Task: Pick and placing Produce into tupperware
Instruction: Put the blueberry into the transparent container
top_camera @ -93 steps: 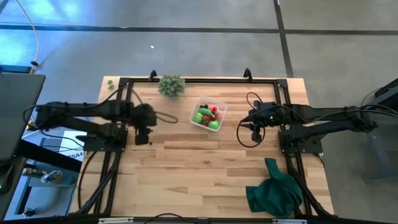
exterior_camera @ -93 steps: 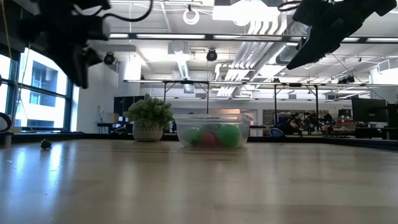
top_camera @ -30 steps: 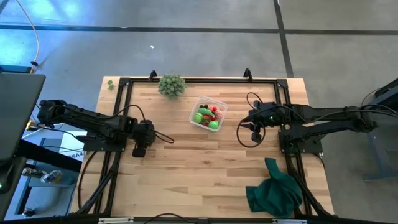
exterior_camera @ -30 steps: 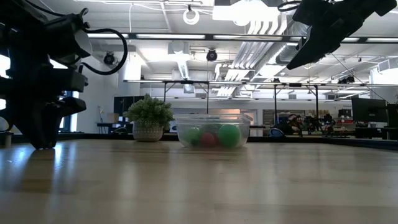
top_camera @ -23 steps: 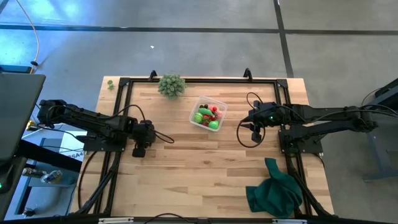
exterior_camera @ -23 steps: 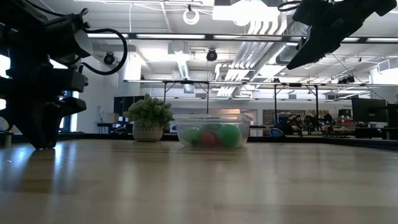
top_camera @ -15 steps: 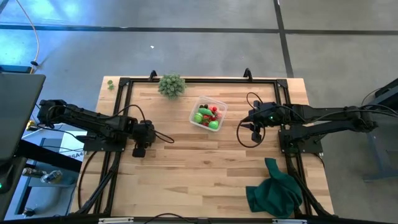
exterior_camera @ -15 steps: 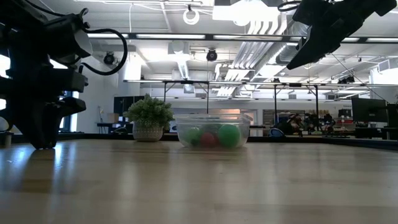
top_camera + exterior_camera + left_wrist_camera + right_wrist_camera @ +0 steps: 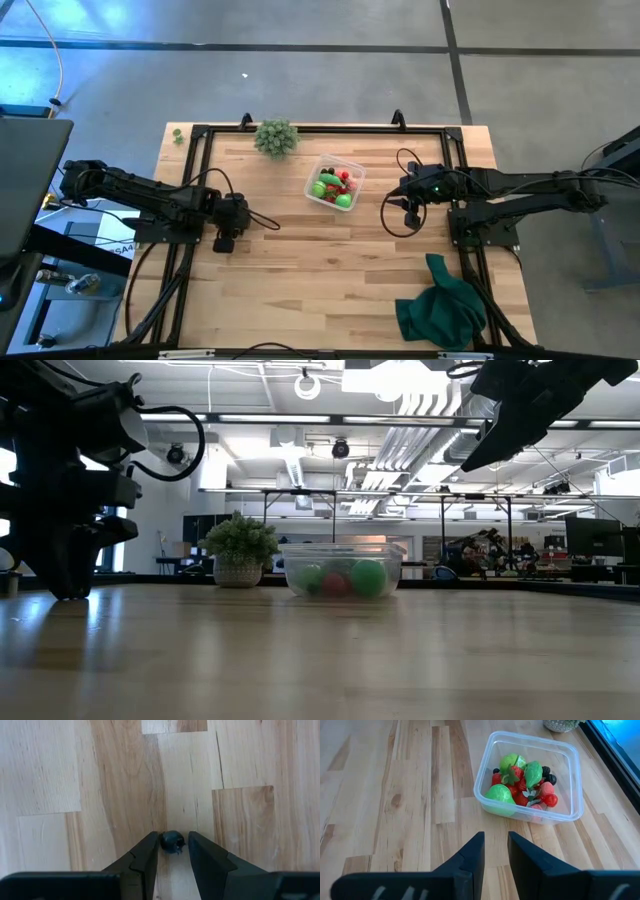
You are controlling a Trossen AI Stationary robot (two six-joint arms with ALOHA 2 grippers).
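A small dark berry (image 9: 172,841) lies on the wood near the table's left side, between the fingertips of my left gripper (image 9: 173,846), which is down at the table top (image 9: 224,243) (image 9: 68,592). The clear square tupperware (image 9: 335,183) (image 9: 343,570) (image 9: 530,775) stands on the far middle of the table. It holds red berries, dark berries and green pieces (image 9: 520,777). My right gripper (image 9: 496,840) hangs in the air to the right of the tupperware (image 9: 411,213), empty, with a narrow gap between its fingers. My left gripper has its two fingertips part open around the dark berry (image 9: 171,840), one finger (image 9: 150,851) on each side. The fingers come from above, pointing down. The berry rests on the table.
A spiky pale-green potted ball (image 9: 275,136) (image 9: 240,550) stands at the far edge, left of the tupperware. A dark green cloth (image 9: 440,310) lies at the near right corner. A small green piece (image 9: 177,134) sits outside the black frame at the far left. Bare wood fills the middle.
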